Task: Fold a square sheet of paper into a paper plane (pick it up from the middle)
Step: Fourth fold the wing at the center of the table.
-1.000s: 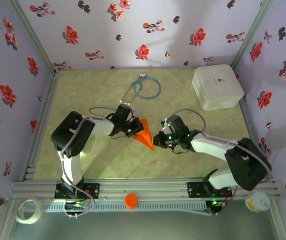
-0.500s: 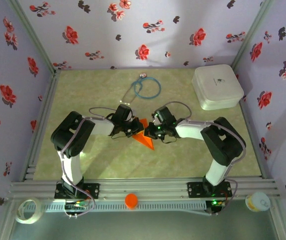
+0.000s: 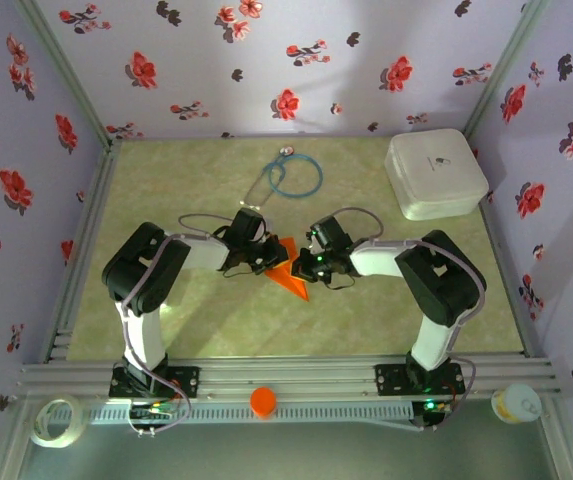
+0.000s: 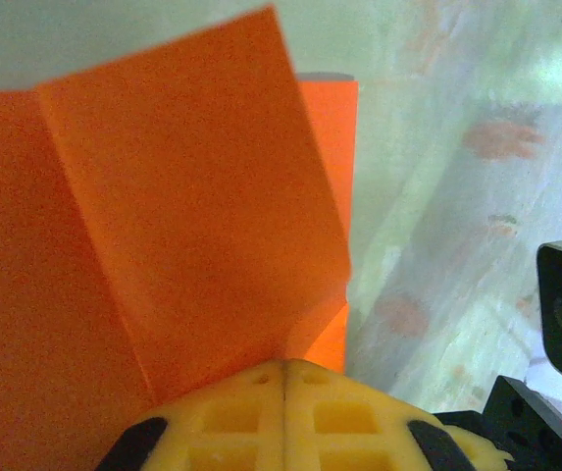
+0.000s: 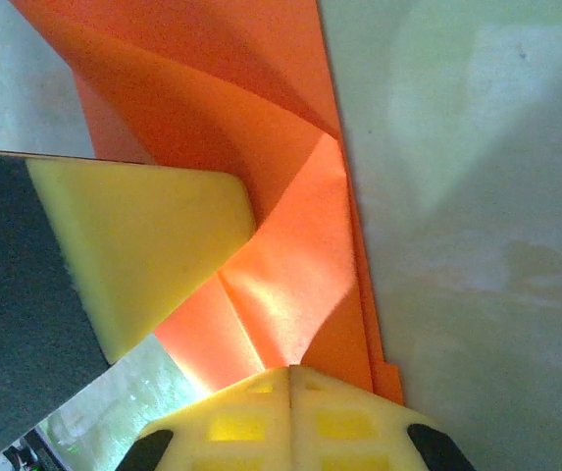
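Observation:
The square sheet of paper (image 3: 292, 277), bright orange and partly folded into a point toward the near side, lies mid-table. My left gripper (image 3: 272, 259) is shut, its tips resting on the sheet's left part. The left wrist view has the yellow tips of my left gripper (image 4: 285, 361) together at the base of a creased flap of the paper (image 4: 192, 196). My right gripper (image 3: 305, 268) is also shut and touches the sheet's right edge. In the right wrist view my right gripper (image 5: 290, 368) meets the folded paper (image 5: 295, 265), beside a yellow finger (image 5: 133, 255) of the left gripper. Whether either one pinches paper is unclear.
A white rounded box (image 3: 434, 172) stands at the back right. A blue looped stethoscope (image 3: 292, 176) lies at the back centre. On the front rail sit a small orange cap (image 3: 263, 401), a tape roll (image 3: 54, 420) and a round tub (image 3: 516, 403). Floral walls close three sides.
The right arm has swung left, bringing its shut gripper from clear of the sheet onto its right edge. The left gripper and the paper have barely moved.

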You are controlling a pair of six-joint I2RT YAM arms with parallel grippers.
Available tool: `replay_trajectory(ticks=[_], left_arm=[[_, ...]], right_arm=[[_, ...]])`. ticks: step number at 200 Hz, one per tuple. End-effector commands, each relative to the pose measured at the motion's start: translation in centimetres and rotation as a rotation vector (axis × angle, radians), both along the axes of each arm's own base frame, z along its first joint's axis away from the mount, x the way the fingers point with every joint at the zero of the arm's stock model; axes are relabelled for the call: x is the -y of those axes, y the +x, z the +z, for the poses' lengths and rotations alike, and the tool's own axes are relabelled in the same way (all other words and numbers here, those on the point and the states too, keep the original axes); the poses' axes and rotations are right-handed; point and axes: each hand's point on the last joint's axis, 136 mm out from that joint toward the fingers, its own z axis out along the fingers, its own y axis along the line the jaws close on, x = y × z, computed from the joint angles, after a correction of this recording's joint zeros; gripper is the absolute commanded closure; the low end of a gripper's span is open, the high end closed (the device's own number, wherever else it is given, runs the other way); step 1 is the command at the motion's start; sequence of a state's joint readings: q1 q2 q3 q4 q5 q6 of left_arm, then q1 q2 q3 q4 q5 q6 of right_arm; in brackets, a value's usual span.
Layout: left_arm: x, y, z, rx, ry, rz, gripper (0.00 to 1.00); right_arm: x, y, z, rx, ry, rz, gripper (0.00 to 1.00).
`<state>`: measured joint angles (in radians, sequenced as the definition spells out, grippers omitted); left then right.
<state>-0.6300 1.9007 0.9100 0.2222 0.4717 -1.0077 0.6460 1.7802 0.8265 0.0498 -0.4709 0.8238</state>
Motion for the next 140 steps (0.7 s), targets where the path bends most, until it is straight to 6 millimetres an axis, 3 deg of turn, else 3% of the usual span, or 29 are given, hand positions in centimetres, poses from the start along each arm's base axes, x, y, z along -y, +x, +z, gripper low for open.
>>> replay_trajectory(ticks=[1, 27, 57, 87, 140], left_arm=[[-0.3, 0.8, 2.1, 0.053, 0.014, -0.005, 0.91], [-0.3, 0.3, 3.4, 0.067, 0.01, -0.016, 0.94], [-0.2, -1.3, 3.0, 0.036, 0.019, -0.026, 1.0], [0.1, -2.9, 1.3, -0.017, 0.046, -0.046, 1.0], [-0.2, -2.9, -1.4, -0.069, 0.101, -0.022, 1.0]], right_arm=[[2.0, -1.3, -2.4, -0.073, -0.077, -0.041, 0.95], [2.2, -1.4, -2.5, -0.074, -0.078, -0.043, 0.96], [2.2, -1.3, -2.5, -0.072, -0.076, -0.046, 0.97], [2.2, -1.3, -2.5, -0.071, -0.073, -0.047, 0.98], [2.3, -1.4, -2.6, -0.076, -0.067, -0.052, 0.99]])
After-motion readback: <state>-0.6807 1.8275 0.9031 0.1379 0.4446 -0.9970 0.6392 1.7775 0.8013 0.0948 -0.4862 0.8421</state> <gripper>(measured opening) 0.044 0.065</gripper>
